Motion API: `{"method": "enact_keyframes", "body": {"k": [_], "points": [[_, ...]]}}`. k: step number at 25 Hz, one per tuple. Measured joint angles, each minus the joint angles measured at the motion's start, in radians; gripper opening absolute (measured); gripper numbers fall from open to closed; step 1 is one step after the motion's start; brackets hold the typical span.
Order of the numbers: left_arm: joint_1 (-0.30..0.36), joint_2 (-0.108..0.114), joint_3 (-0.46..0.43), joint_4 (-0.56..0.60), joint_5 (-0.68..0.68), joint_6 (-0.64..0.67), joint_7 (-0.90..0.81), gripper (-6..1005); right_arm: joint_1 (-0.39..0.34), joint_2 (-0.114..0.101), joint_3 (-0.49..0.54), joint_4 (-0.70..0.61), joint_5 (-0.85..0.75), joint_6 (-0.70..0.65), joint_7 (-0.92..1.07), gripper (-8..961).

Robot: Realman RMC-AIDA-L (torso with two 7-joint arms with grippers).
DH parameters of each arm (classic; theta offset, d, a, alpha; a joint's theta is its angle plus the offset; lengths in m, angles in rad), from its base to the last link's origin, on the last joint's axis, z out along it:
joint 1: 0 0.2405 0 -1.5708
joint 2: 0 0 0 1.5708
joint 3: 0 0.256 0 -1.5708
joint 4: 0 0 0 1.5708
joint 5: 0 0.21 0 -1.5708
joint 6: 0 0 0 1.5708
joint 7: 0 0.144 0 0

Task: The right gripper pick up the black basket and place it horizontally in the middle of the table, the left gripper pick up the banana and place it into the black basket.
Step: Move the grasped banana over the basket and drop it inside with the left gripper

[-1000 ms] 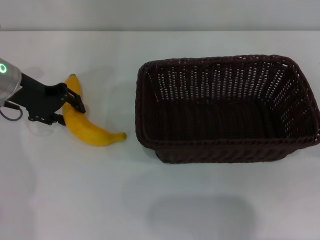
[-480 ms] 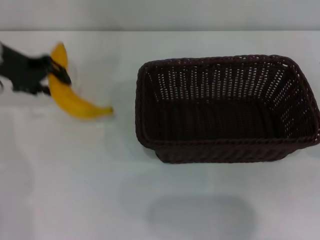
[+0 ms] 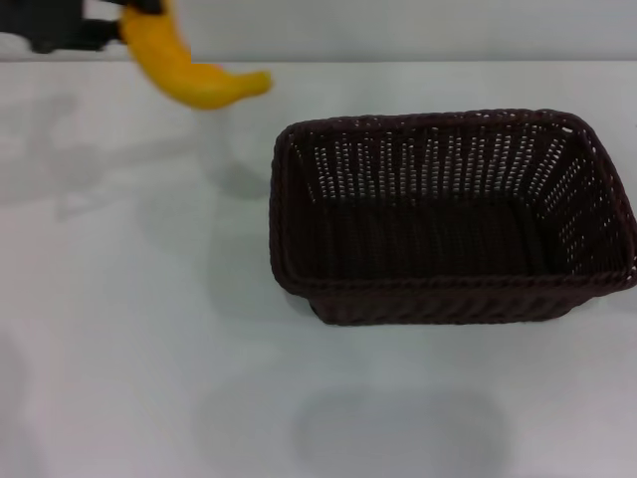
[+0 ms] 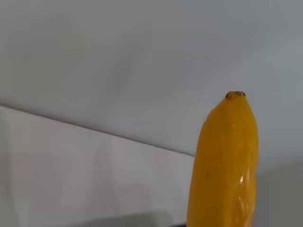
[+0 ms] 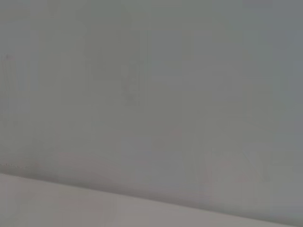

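The curved, smooth yellow-orange banana [image 3: 189, 70] hangs in the air above the far left part of the plain white table [image 3: 129, 329], its free tip pointing toward the large rectangular dark woven wicker basket [image 3: 448, 214]. The left gripper [image 3: 114, 20], small and black, grips the banana's other end, fingers closed on it. The basket sits long side across, mid-table, to the gripper's right and nearer the robot. The right gripper is out of view.

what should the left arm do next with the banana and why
Probably carry it toward the robot's right until it is over the basket. The left end effector holds the banana lifted off the table, left of the empty basket.
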Motion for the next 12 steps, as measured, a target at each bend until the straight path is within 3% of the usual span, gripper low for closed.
{"method": "enact_keyframes", "body": {"k": [3,6,9,12], "points": [[-0.048,-0.030,0.023,-0.092,-0.008,-0.002,0.063,517,0.003,0.001,-0.005,0.002,0.000,0.019,0.003,702],[-0.103,-0.059,0.104,-0.163,0.002,0.037,0.103,519,0.007,0.001,-0.008,0.005,0.000,0.034,0.003,702],[-0.154,-0.098,0.211,-0.181,0.005,0.093,0.131,521,0.011,0.001,-0.010,0.007,0.000,0.044,0.003,702],[-0.188,-0.128,0.259,-0.177,0.006,0.112,0.163,524,0.011,0.001,-0.010,0.009,-0.004,0.061,0.003,702]]}}
